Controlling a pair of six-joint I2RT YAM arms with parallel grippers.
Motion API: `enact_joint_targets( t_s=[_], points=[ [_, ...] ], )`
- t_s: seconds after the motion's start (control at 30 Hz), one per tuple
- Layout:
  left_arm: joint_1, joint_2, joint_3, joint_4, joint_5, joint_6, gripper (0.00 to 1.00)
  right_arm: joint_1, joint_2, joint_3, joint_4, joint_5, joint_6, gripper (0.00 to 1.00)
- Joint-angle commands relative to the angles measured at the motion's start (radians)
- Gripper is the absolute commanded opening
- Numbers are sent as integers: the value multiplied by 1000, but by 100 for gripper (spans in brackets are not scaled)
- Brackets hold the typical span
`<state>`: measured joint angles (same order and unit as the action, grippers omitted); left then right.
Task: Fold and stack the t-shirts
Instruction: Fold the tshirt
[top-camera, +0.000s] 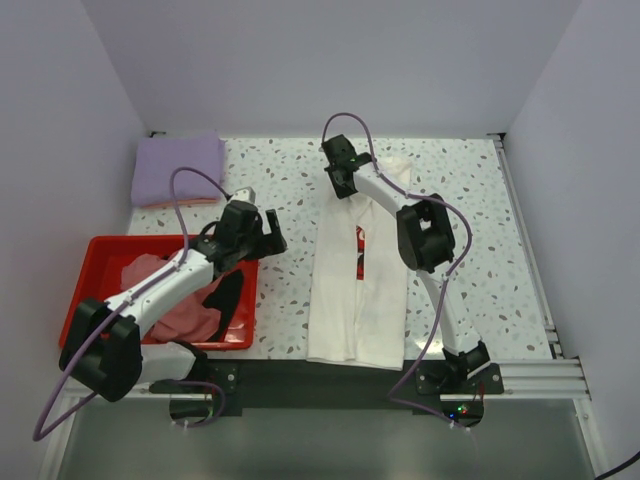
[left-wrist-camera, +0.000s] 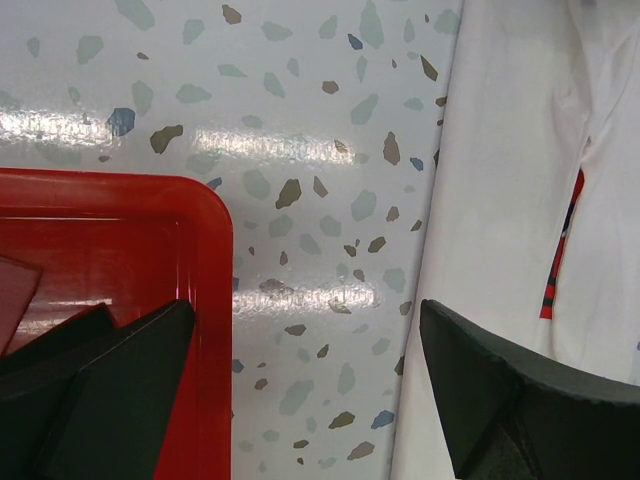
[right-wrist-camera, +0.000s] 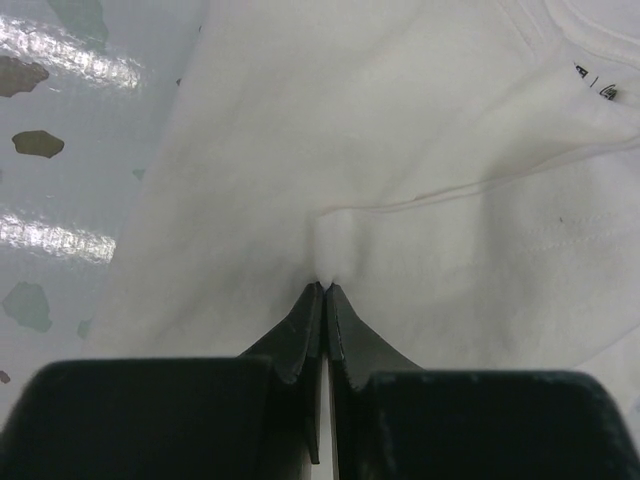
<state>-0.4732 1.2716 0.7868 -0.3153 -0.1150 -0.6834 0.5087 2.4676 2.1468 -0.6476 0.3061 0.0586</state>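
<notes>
print of cream t-shirt (top-camera: 340, 310) mostly hidden, collar label (right-wrist-camera: 595, 82) unreadable

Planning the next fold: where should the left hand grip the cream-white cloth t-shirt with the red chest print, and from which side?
Probably the left long edge of the cream-white cloth t-shirt, approached from the left over the speckled table. It lies flat, that edge straight and free beside the open left hand; the right hand pinches the collar end.
</notes>
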Motion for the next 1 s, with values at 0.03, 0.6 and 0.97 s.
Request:
enact_joint_targets(
  t_s=[0.03,0.6,0.97],
  points=[
    [2,-40,-20,53,22,16,100,-6,-79,-13,55,-11,20,2],
    [1,-146,-29,25,-81,-10,100,-7,-242,-169,118,-36,56,0],
    [-8,-173,-44,70,-17,12,100,-39,-398,-448,223,67,260,0]
  ],
)
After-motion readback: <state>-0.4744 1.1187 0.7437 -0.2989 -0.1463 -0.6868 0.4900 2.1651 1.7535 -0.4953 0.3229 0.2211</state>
